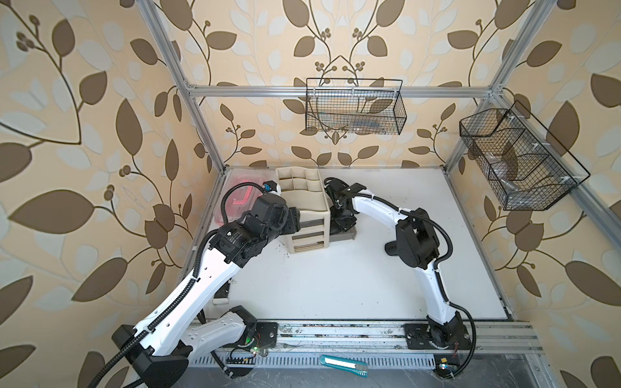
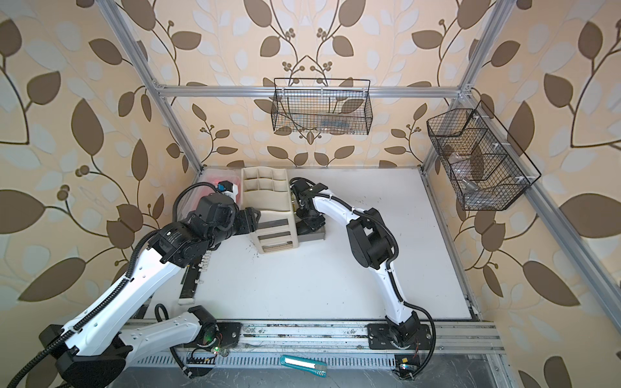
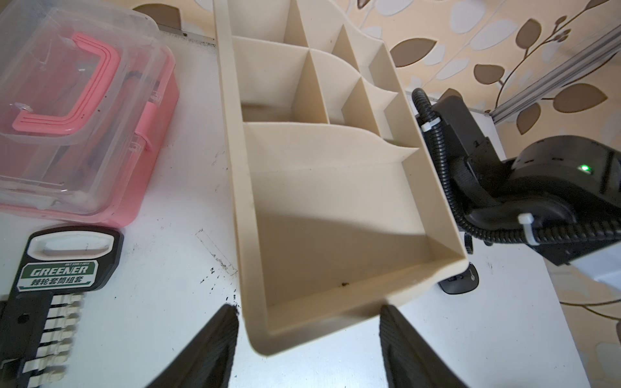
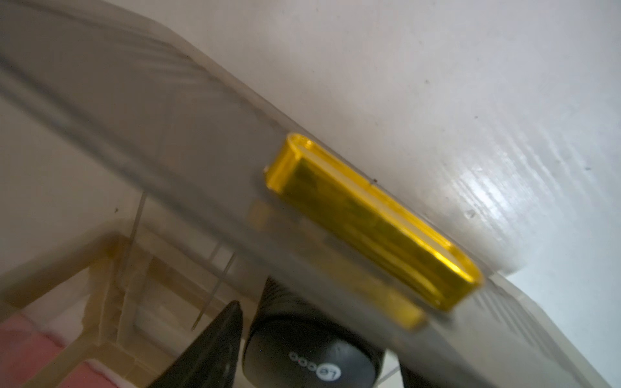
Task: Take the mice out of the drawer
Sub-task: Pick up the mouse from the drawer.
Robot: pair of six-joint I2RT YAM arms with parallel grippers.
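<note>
A beige desk organizer [image 1: 302, 205] with drawers stands at the back of the white table. To its right sits a grey see-through drawer [image 1: 342, 236] with a yellow handle [image 4: 369, 218]. My right gripper [image 4: 319, 336] reaches down into it, open, and a black mouse [image 4: 309, 359] lies between its fingers with a gap on one side. Another black mouse [image 1: 391, 249] lies on the table by my right elbow and is also in the left wrist view [image 3: 458, 285]. My left gripper [image 3: 307, 310] is open, its fingers straddling the organizer's near corner [image 3: 262, 339].
A clear box with a pink handle [image 3: 77, 117] and a black GREENER socket set [image 3: 50, 278] lie left of the organizer. Two wire baskets [image 1: 356, 107] [image 1: 517, 161] hang on the walls. A teal utility knife [image 1: 342, 364] rests on the front rail.
</note>
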